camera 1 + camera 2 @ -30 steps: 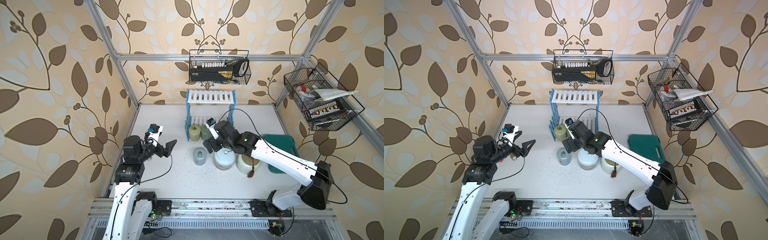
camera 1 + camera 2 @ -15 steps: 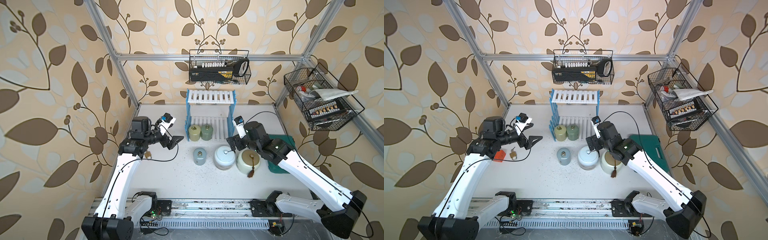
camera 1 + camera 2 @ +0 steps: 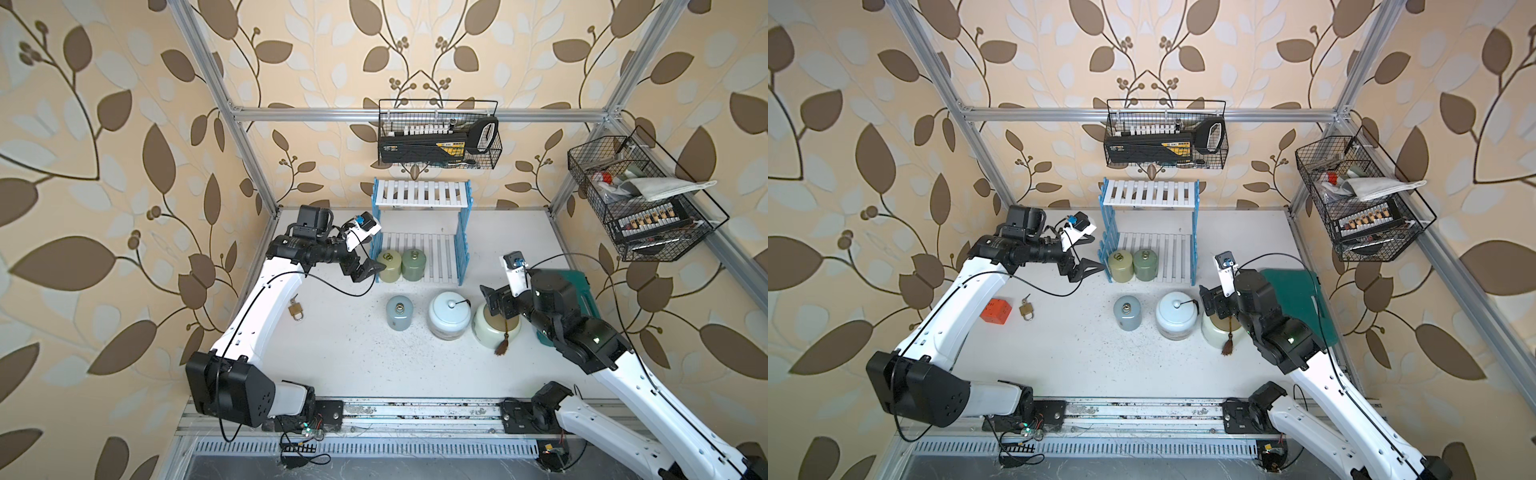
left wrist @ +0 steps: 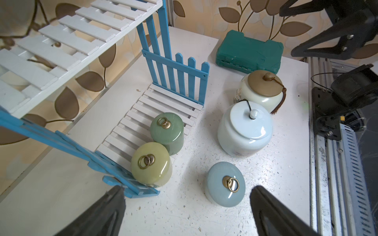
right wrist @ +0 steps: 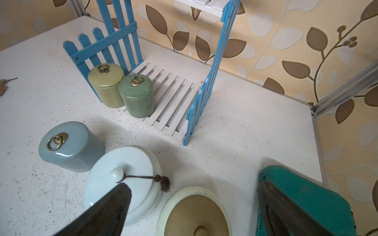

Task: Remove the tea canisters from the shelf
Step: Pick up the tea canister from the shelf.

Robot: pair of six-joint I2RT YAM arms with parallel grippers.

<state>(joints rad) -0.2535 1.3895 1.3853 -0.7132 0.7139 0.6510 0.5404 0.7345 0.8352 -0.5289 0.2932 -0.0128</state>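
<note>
On the front left of the shelf's (image 3: 440, 253) lower tier stand a yellow-green canister (image 3: 388, 266) and a green one (image 3: 413, 264). The top tier holds nothing. Three canisters stand on the table in front: grey-blue (image 3: 398, 311), pale-blue round (image 3: 449, 313) and cream with a gold lid (image 3: 494, 332). My left gripper (image 3: 370, 270) is open just outside the shelf's left fence, beside the yellow-green canister (image 4: 150, 161). My right gripper (image 3: 494, 301) hangs open over the cream jar (image 5: 194, 212), empty.
A green case (image 3: 582, 286) lies at the right under my right arm. A brass padlock (image 3: 296, 309) and an orange cube (image 3: 994, 311) lie at the left under my left arm. Two black wire baskets (image 3: 438, 137) (image 3: 640, 199) hang on the walls.
My left arm has swung forward to the shelf's left side. My right arm has drawn back from the shelf to over the cream jar. Both grippers stayed open.
</note>
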